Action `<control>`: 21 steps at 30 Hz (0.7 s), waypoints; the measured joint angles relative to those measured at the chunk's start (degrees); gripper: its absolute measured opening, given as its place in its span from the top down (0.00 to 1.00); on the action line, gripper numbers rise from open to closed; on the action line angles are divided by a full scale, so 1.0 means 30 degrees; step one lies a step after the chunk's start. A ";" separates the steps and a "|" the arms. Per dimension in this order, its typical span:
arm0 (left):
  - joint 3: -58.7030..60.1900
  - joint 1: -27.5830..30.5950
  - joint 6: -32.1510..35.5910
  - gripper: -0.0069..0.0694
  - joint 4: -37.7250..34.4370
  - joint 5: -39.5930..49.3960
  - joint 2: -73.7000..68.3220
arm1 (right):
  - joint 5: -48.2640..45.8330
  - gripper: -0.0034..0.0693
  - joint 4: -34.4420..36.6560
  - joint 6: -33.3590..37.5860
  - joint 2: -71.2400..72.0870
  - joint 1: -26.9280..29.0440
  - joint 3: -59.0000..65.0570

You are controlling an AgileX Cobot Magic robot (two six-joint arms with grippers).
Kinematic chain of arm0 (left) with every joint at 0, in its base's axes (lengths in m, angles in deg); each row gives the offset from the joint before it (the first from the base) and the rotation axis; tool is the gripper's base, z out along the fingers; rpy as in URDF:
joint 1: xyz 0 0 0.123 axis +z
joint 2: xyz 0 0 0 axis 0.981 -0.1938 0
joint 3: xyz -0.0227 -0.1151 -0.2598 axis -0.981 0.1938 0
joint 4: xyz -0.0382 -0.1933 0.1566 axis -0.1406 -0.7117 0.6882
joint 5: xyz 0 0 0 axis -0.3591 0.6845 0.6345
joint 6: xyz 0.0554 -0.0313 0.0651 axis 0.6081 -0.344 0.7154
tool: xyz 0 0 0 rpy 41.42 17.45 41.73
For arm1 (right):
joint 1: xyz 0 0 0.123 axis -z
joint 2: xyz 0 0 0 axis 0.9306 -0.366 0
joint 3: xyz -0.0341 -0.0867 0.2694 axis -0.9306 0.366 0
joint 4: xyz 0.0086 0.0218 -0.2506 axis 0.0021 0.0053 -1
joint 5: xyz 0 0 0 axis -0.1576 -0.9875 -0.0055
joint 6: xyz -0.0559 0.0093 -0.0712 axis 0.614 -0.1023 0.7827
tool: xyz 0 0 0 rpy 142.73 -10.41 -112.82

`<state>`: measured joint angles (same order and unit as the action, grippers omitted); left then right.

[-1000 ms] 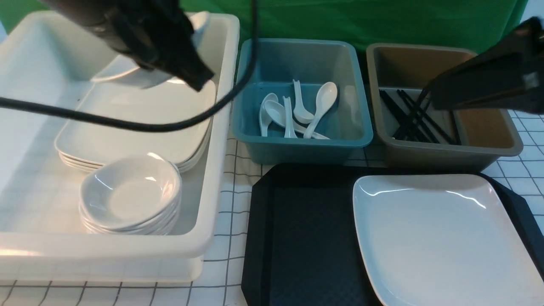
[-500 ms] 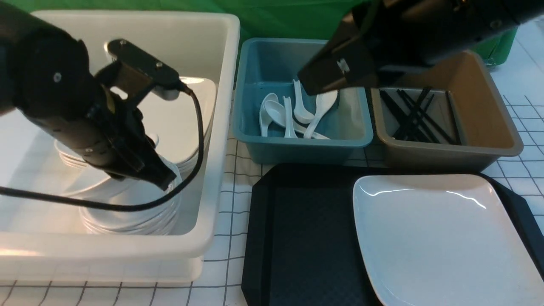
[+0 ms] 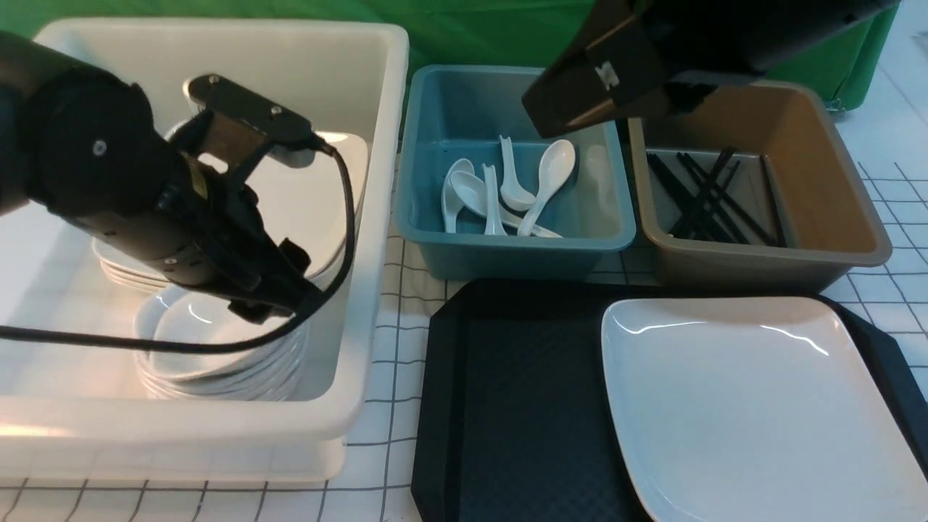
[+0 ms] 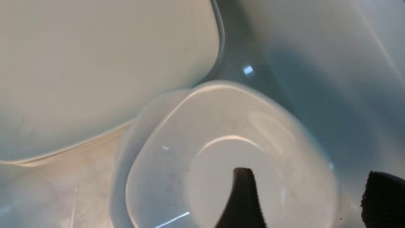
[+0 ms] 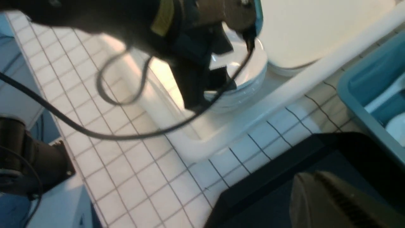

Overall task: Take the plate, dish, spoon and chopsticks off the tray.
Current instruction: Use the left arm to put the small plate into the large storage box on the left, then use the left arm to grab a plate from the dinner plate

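Note:
The large white plate [image 3: 754, 406] lies on the right half of the black tray [image 3: 522, 406]. Inside the white tub [image 3: 377, 217], my left gripper [image 3: 279, 297] hangs just over the stack of small dishes. It is open, and the top dish [image 3: 203, 333] rests slightly tilted on that stack. In the left wrist view the fingers [image 4: 243, 196] straddle the rim of the dish [image 4: 221, 152] without pinching it. My right gripper [image 3: 540, 119] is shut and empty, high over the blue tub. White spoons [image 3: 507, 192] lie in that tub. Black chopsticks [image 3: 703, 196] lie in the brown tub.
The blue tub [image 3: 435, 239] and the brown tub [image 3: 834, 217] stand behind the tray. A stack of large plates [image 3: 319, 188] fills the back of the white tub. The left arm's cable [image 3: 145, 344] loops across the dish stack. A checked cloth [image 3: 395, 341] covers the table.
My left arm came down from the back of the white tub to the dish stack and opened, letting the dish go. My right arm swung left from the brown tub, then rose slightly.

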<state>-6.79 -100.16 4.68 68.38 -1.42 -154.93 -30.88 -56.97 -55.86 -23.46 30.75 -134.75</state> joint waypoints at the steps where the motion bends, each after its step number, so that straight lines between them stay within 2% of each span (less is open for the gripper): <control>1: -0.0291 0.0000 0.0000 0.28 -0.0050 0.0142 0.0112 | -0.0050 0.95 -0.0267 -0.0017 0.0000 0.0000 0.0000; 4: -0.1234 0.0000 -0.0004 0.26 -0.0244 0.0609 0.0697 | -0.0092 0.95 -0.1269 -0.0062 0.0000 0.0000 0.0000; 7: -0.1613 0.0000 -0.0004 0.31 -0.1133 0.0666 0.1198 | -0.0092 0.94 -0.2307 -0.0080 0.0073 0.0000 0.0000; 10: -0.1687 -0.0222 0.0469 0.47 -0.3135 0.0666 0.1344 | -0.0112 0.94 -0.4147 -0.0322 0.0450 0.0000 0.0000; 12: -0.1687 -0.0908 0.1237 0.63 -0.4970 0.0692 0.1219 | -0.0112 0.94 -0.5674 -0.0879 0.1028 0.0269 0.0021; 13: -0.1687 -0.1109 0.1301 0.67 -0.5130 0.0692 0.1197 | -0.0087 0.94 -0.5772 -0.0989 0.1098 0.0366 0.0044; 14: -0.1756 -0.1951 0.1645 0.79 -0.6360 0.0725 0.0956 | -0.0066 0.94 -0.6429 -0.1231 0.1633 0.0814 0.0297; 15: -0.1953 -0.2769 0.1784 0.85 -0.6987 0.0805 0.0687 | -0.0066 0.94 -0.6771 -0.1378 0.2169 0.1270 0.0681; 18: -0.2569 -0.4200 0.1961 0.90 -0.7880 0.0888 -0.0226 | -0.0041 0.94 -0.7142 -0.1532 0.3322 0.2586 0.1873; 21: -0.4224 -0.6199 0.1230 0.92 -0.8418 0.1222 -0.2172 | -0.0041 0.94 -0.7363 -0.1573 0.5209 0.4864 0.4613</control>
<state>-19.46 -118.76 8.37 43.13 2.24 -161.45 -31.01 -79.06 -60.58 -7.84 45.34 -120.91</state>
